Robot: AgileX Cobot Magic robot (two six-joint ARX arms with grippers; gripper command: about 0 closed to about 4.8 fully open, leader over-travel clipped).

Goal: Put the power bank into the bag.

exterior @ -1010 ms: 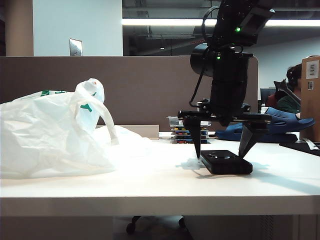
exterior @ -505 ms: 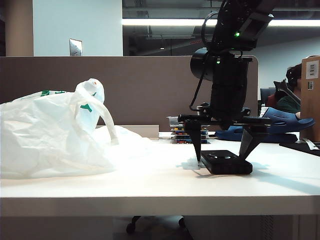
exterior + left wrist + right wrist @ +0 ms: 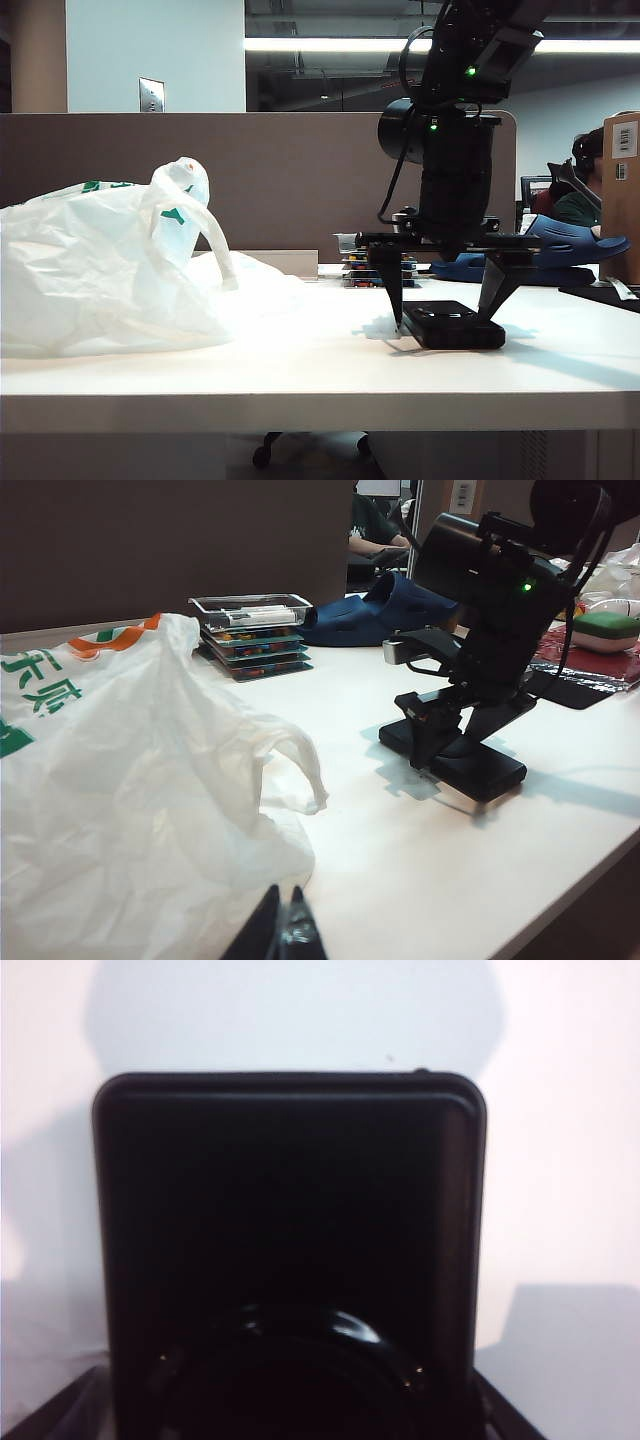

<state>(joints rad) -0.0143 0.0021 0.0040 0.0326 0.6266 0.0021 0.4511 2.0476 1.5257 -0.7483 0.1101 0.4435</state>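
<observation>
The power bank [image 3: 452, 324] is a flat black slab with round corners and a faint oval mark on top. There is one of it. It lies flat on the white table [image 3: 300, 370], on the right side in the outside view, well apart from the bag [image 3: 110, 265].

The right gripper [image 3: 443, 308] comes straight down over it. Its two black fingers [image 3: 388, 280] stand wide apart, one on each side of the slab, with tips low by its edges. It is not squeezing the slab. In the right wrist view the power bank [image 3: 290, 1250] fills most of the picture.

There is one bag, big, white and crinkly, with green marks and a loop handle. It lies on the left side of the table.

The left gripper [image 3: 283, 938] is just in front of the bag [image 3: 130, 800], and its two tips are pressed together with nothing in them.

Farther back sit one stack of clear trays [image 3: 252, 635] and dark blue sandals [image 3: 560, 245].
</observation>
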